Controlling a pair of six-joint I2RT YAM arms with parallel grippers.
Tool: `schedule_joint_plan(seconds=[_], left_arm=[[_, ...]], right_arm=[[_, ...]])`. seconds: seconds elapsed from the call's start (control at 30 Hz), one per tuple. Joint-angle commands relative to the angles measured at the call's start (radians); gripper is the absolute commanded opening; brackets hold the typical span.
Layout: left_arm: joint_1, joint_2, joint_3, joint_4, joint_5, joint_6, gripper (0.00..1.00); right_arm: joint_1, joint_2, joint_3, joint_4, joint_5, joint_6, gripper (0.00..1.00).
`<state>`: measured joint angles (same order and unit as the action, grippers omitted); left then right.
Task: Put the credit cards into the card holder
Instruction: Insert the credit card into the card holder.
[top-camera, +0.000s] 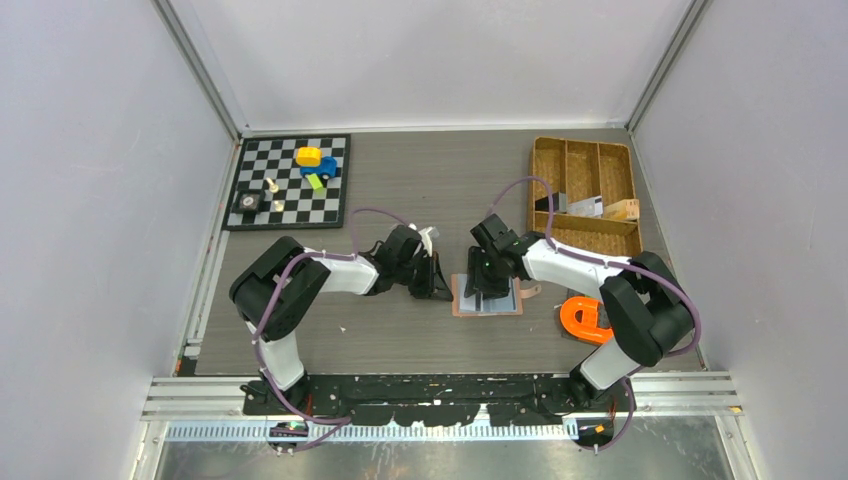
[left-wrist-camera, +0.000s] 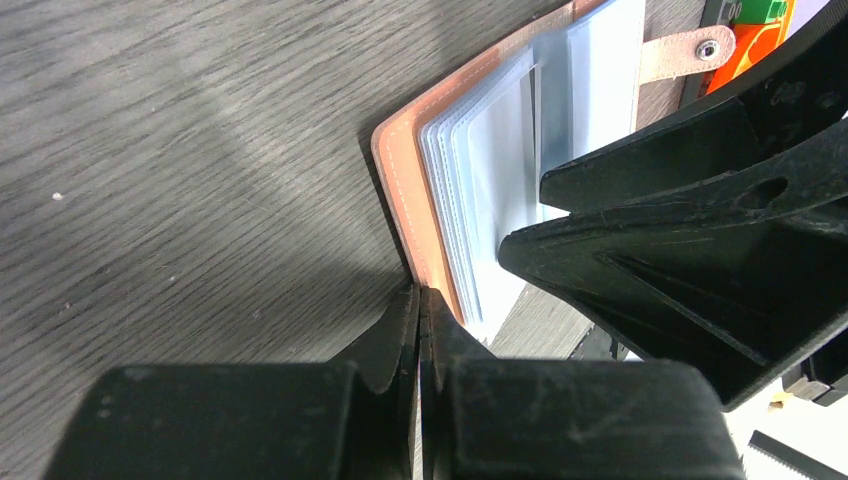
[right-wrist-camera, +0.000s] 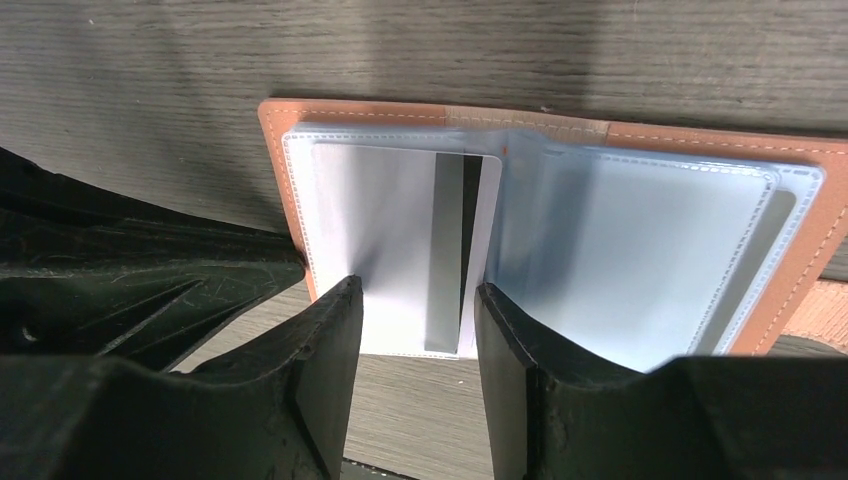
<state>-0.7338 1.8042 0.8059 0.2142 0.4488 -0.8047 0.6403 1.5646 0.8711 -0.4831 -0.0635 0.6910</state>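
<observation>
The salmon-pink card holder (top-camera: 462, 300) lies open on the table, its clear sleeves showing (right-wrist-camera: 650, 240) (left-wrist-camera: 490, 170). A pale card with a dark stripe (right-wrist-camera: 400, 230) sits in the left-hand sleeve. My right gripper (right-wrist-camera: 418, 300) (top-camera: 490, 283) is open just above that page, one finger on each side of the card's near end. My left gripper (left-wrist-camera: 420, 300) (top-camera: 440, 287) is shut at the holder's left cover edge, which runs into its tips. More cards (top-camera: 585, 206) lie in the wicker tray.
A wicker tray (top-camera: 585, 180) at the back right holds a small tan box (top-camera: 622, 210). An orange object (top-camera: 585, 320) lies right of the holder. A chessboard (top-camera: 290, 185) with toys is at the back left. The holder's snap strap (left-wrist-camera: 690, 48) points right.
</observation>
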Motion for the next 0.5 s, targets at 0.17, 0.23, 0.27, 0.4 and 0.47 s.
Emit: schedule_joint_plan(seconds=[0.17,0.23,0.27,0.4,0.47], left_arm=[[-0.009,0.041,-0.036,-0.071,-0.09,0.034,0.0],[-0.009,0.04,-0.037,-0.074,-0.092,0.035,0.0],[-0.009,0.039,-0.036,-0.076,-0.092,0.036,0.0],[-0.009,0.039,-0.031,-0.084,-0.093,0.041,0.0],[-0.009,0.04,-0.029,-0.087,-0.093,0.042,0.0]], right_arm=[[0.01,-0.018,0.046,-0.037,0.107,-0.012,0.52],[0.011,-0.004,0.046,-0.032,0.106,-0.01,0.53],[0.01,-0.001,0.045,-0.025,0.103,-0.009,0.52],[0.01,0.007,0.05,-0.003,0.08,-0.012,0.53],[0.01,0.011,0.052,0.017,0.05,-0.022,0.53]])
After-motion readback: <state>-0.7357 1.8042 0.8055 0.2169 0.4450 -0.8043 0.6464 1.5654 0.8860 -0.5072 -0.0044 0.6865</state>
